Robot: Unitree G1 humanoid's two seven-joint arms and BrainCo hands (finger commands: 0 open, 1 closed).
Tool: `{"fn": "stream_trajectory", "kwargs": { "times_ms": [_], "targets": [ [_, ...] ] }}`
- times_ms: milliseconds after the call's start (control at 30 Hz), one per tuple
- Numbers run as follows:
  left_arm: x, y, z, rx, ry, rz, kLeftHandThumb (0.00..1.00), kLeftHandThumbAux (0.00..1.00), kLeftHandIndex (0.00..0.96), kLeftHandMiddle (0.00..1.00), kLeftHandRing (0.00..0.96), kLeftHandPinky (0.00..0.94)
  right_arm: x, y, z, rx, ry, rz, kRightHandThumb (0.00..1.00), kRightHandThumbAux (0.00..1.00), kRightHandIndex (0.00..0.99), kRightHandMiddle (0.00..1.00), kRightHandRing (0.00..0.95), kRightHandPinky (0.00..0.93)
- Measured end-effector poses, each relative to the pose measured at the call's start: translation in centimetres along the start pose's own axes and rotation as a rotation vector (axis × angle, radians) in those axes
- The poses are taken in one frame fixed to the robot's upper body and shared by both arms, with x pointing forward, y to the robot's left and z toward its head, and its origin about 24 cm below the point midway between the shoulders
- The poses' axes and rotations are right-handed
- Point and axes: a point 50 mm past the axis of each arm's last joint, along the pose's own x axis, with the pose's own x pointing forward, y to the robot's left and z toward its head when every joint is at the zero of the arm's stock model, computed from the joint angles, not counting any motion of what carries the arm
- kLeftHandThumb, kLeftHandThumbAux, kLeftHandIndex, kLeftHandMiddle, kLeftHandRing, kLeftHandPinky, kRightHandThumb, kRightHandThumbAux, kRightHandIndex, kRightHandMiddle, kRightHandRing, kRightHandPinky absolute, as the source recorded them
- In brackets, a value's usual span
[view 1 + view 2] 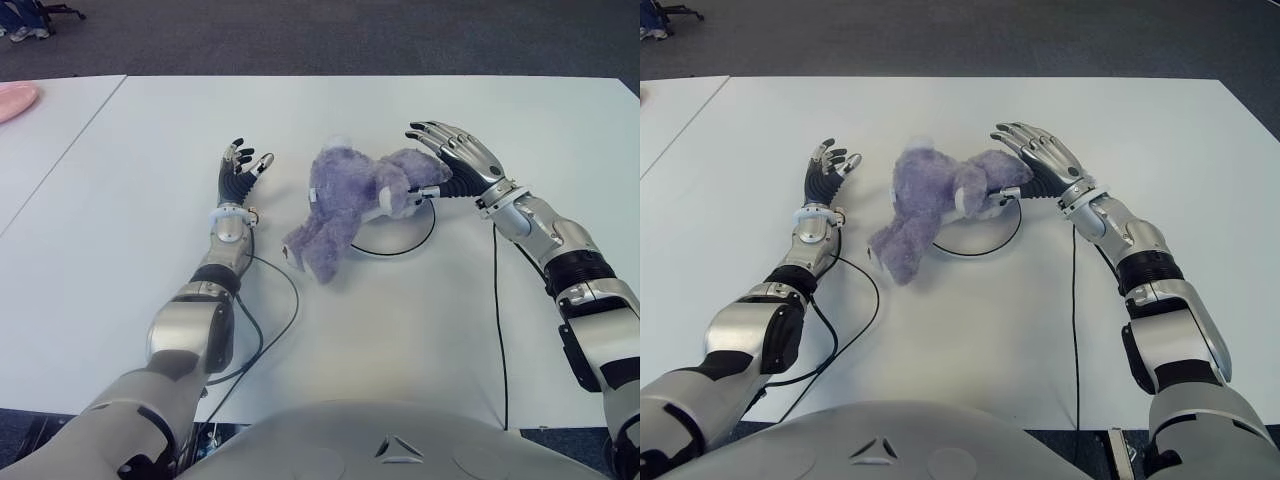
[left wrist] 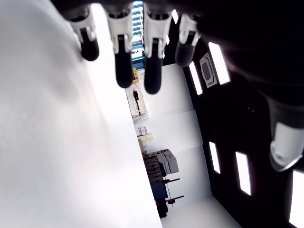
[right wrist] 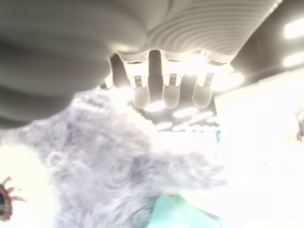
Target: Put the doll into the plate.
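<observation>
I am seeing my left hand [image 1: 238, 175] lying palm up toward the far left of the white surface [image 1: 400, 330], its fingers [image 2: 122, 57] spread loosely and holding nothing; its wrist view shows only bare fingertips against the room beyond. Just to its right, the purple doll [image 1: 355, 205] is lying sprawled on the surface, legs pointing toward me and head farther away, partly covering a thin dark cable loop [image 1: 405, 245]. My right hand [image 1: 455, 160] is hovering at the doll's head on the far right side, fingers [image 3: 171, 92] extended over the fur without closing round it. Far off at the left edge, a pink plate [image 1: 15, 100] is sitting on the neighbouring surface, well apart from the doll.
</observation>
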Motion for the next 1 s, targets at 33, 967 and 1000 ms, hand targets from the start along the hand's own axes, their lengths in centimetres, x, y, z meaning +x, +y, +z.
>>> {"fn": "stream_trajectory", "kwargs": {
  "times_ms": [33,967,1000],
  "targets": [
    [0.0,0.0,0.0,0.000,0.000,0.000,0.000,0.534,0.142,0.249,0.201,0.084,0.1,-0.2,-0.1,0.019,0.001,-0.002,0.081,0.272,0.000,0.000,0.000,0.000],
    [0.0,-0.1,0.0,0.007,0.000,0.007,0.000,0.523,0.124,0.227,0.189,0.063,1.1,-4.1,-2.1,0.505,0.080,0.041,0.048,0.249,0.000,0.000,0.000,0.084],
    [0.0,-0.1,0.0,0.007,-0.001,0.007,0.000,0.520,0.123,0.227,0.194,0.070,1.0,-4.2,-2.2,0.521,0.080,0.046,0.048,0.260,0.000,0.000,0.000,0.090]
  ]
}}
